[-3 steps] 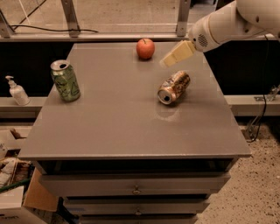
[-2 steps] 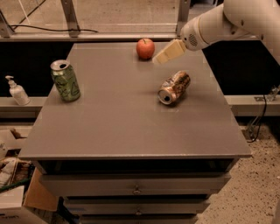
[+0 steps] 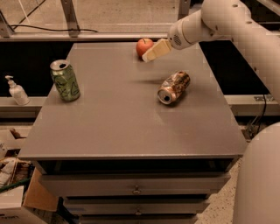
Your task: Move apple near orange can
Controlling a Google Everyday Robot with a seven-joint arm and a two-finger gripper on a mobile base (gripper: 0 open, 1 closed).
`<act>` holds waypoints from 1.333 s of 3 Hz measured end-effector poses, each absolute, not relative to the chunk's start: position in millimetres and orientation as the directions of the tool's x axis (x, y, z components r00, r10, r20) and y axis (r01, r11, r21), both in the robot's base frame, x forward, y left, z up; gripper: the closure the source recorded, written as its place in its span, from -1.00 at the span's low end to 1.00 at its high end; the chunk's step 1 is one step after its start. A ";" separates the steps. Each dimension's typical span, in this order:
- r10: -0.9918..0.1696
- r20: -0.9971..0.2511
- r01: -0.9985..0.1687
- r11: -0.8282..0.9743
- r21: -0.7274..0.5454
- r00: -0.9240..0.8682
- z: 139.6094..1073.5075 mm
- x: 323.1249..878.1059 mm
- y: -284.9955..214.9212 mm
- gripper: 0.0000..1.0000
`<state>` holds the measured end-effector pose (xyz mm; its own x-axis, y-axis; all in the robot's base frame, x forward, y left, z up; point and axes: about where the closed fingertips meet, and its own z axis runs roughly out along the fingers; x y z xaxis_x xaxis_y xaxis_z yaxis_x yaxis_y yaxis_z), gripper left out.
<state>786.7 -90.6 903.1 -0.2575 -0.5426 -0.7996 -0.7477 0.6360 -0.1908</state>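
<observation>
1. The gripper [image 3: 152, 52] hangs over the far part of a grey table top [image 3: 109, 127]. Below it, at the table's front, are drawers [image 3: 135, 189].
2. Beyond it lies a pale floor [image 3: 122, 13] with a black cable [image 3: 57, 29] and a metal frame leg [image 3: 70, 17].
3. Well to its left in view, a low ledge [image 3: 34, 103] bears a pump bottle [image 3: 15, 90], with cardboard boxes [image 3: 17, 192] lower down.

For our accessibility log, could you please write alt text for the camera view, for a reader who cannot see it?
The robot arm's gripper hovers right beside the apple at the far edge of a grey table. The orange can lies on its side nearer the camera on the right, and a green can stands upright on the left.
</observation>
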 end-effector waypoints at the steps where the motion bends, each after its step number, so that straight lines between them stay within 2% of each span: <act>1: -0.556 -0.787 -0.738 0.643 -0.204 -0.266 887.0 813.2 -82.6 -1.00; 4: -0.564 -0.768 -0.727 0.658 -0.196 -0.304 857.0 864.0 -54.9 -1.00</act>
<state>864.0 -54.9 857.0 -0.3037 -0.5643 -0.7677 -0.7268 0.6582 -0.1963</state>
